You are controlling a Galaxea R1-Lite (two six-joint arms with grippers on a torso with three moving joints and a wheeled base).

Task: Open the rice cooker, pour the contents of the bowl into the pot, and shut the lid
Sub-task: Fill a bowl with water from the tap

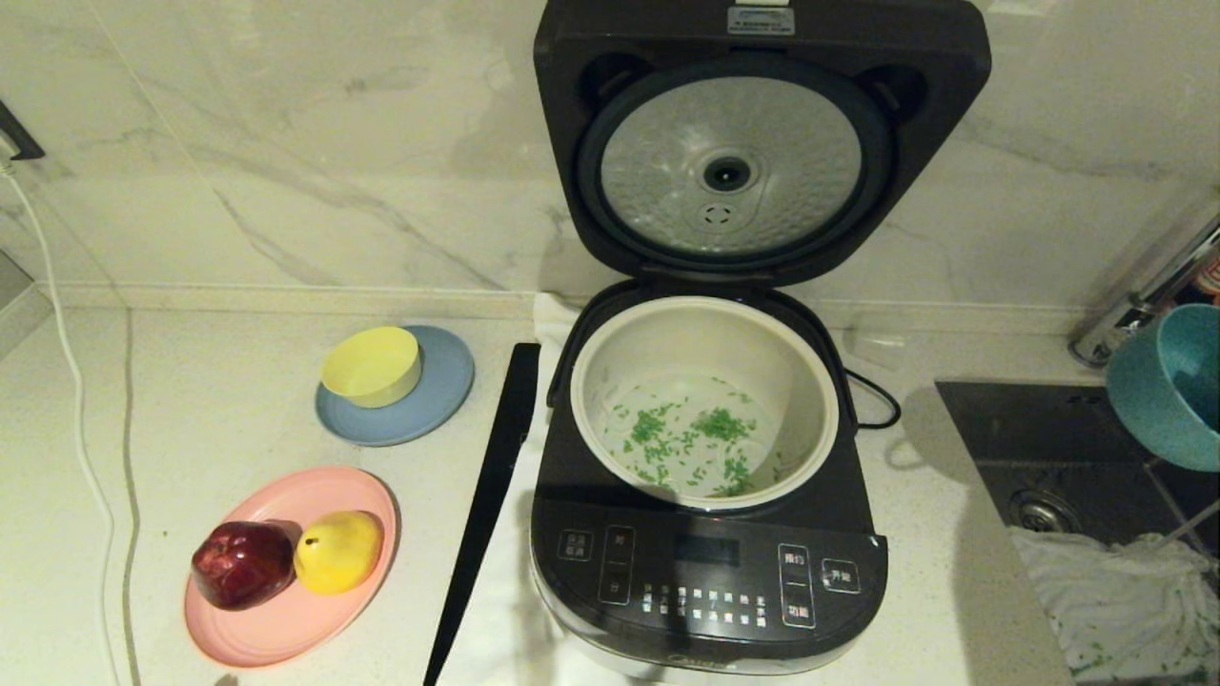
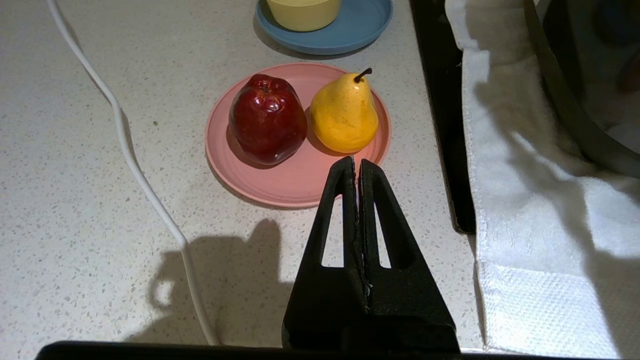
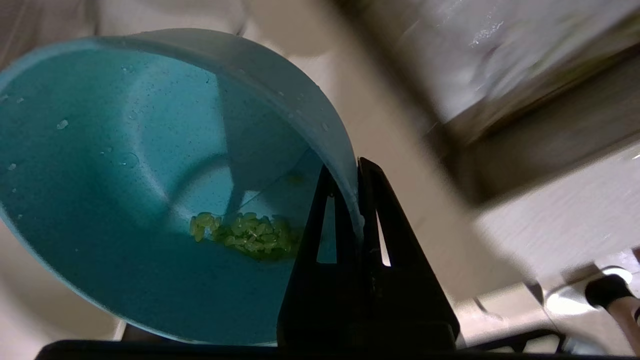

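The rice cooker stands in the middle with its lid raised upright against the wall. Green contents lie scattered on the floor of the cream pot. The teal bowl hangs tilted at the far right, over the sink. My right gripper is shut on the bowl's rim, one finger inside and one outside. A small clump of green contents still clings inside the bowl. My left gripper is shut on nothing, low over the counter by the pink plate.
A pink plate holds a red apple and a yellow pear. A yellow bowl sits on a grey-blue plate. A black strip and white towel lie left of the cooker. The sink holds a white cloth.
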